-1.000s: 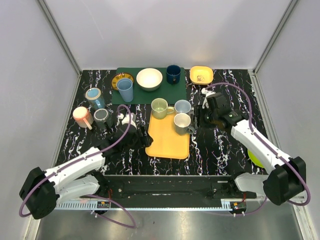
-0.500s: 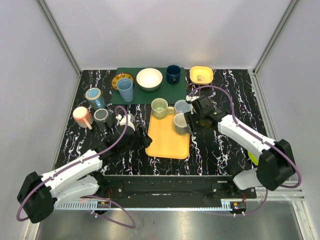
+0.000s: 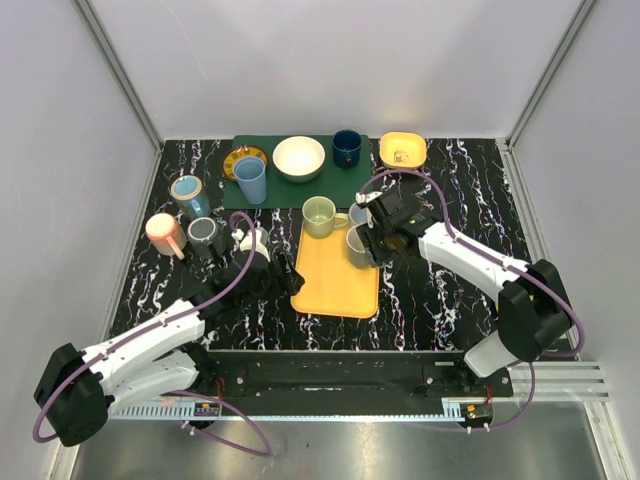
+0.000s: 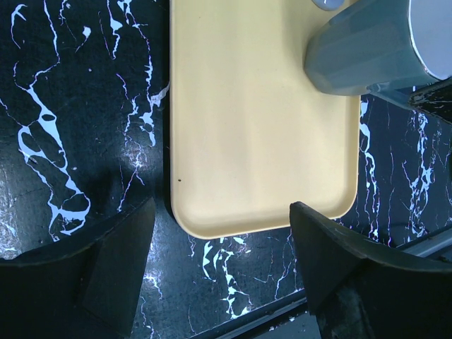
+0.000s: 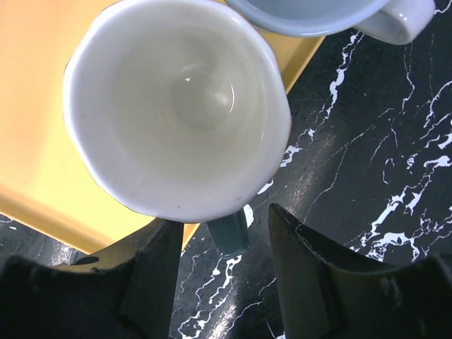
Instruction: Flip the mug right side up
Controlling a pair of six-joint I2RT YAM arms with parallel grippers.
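A grey mug [image 3: 356, 247] with a white inside stands at the right edge of the yellow tray [image 3: 330, 285]. In the right wrist view its mouth [image 5: 176, 106] faces the camera. My right gripper [image 3: 372, 240] is open right beside it. Its fingers straddle the mug's grey handle [image 5: 229, 232] without closing on it, as the right wrist view [image 5: 224, 236] shows. My left gripper [image 3: 290, 278] is open and empty over the table at the tray's near left corner [image 4: 220, 212]. The left wrist view shows the mug's grey side [image 4: 360, 46].
A green mug [image 3: 318, 215] and a pale blue mug [image 3: 364, 212] stand just behind the grey one. A green mat [image 3: 300, 185] at the back holds a white bowl [image 3: 298, 158], a dark cup and a blue tumbler. Several cups [image 3: 190, 230] stand at the left.
My right gripper has moved down and slightly left at the grey mug, and its fingers now sit either side of the handle. The left arm has barely moved.
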